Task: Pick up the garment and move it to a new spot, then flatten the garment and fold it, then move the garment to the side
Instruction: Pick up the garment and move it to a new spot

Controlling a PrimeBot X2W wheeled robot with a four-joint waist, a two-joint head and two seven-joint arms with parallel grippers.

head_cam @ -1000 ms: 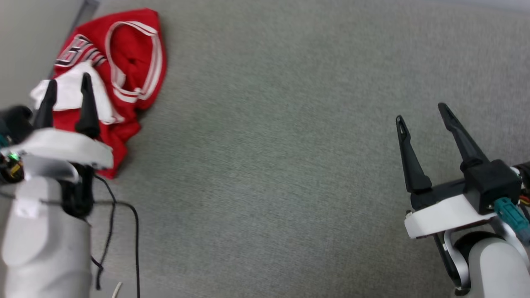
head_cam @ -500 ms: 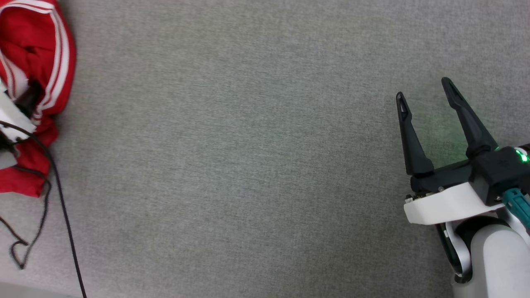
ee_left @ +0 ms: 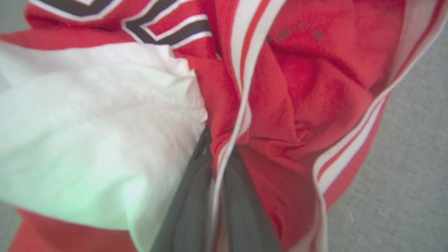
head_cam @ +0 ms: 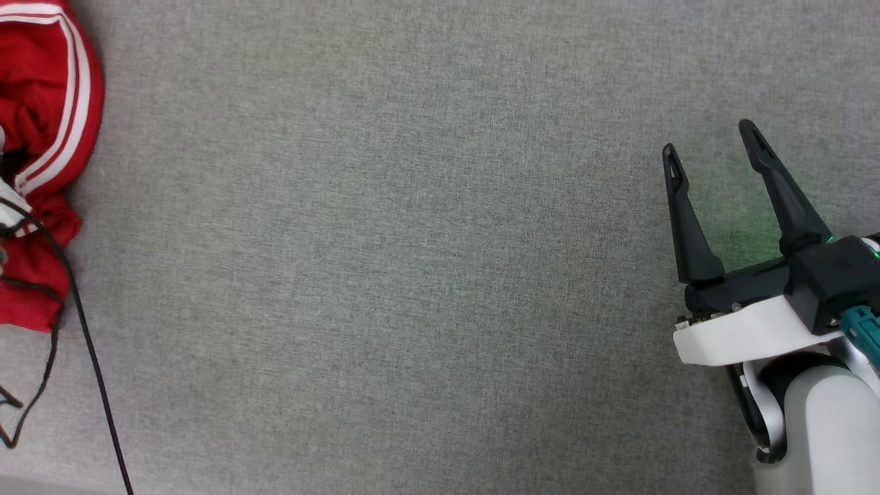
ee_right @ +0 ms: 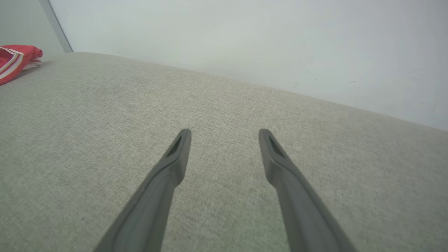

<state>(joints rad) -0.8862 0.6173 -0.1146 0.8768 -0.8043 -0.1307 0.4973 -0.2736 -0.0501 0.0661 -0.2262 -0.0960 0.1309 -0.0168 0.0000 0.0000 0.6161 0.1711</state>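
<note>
The garment (head_cam: 41, 103) is a crumpled red jersey with white-striped trim at the far left edge of the head view. Close up in the left wrist view, the garment (ee_left: 297, 91) shows its white lining and dark lettering. There my left gripper (ee_left: 218, 154) is shut on the garment, a fold of striped trim pinched between its dark fingers (ee_left: 190, 203). My right gripper (head_cam: 711, 148) hovers open over the grey cloth surface at the right, nothing between its fingers. The right wrist view shows my right gripper (ee_right: 224, 134) open and the garment (ee_right: 15, 63) far off at the left.
A grey fabric surface (head_cam: 412, 275) spreads across the head view. A black cable (head_cam: 89, 357) trails down over it beside the garment at the left. A pale wall (ee_right: 280, 45) rises behind the surface's far edge.
The camera has swung right, pushing the garment and left arm toward the left edge. My left gripper was open over the garment and is now closed on it. The right gripper stays open.
</note>
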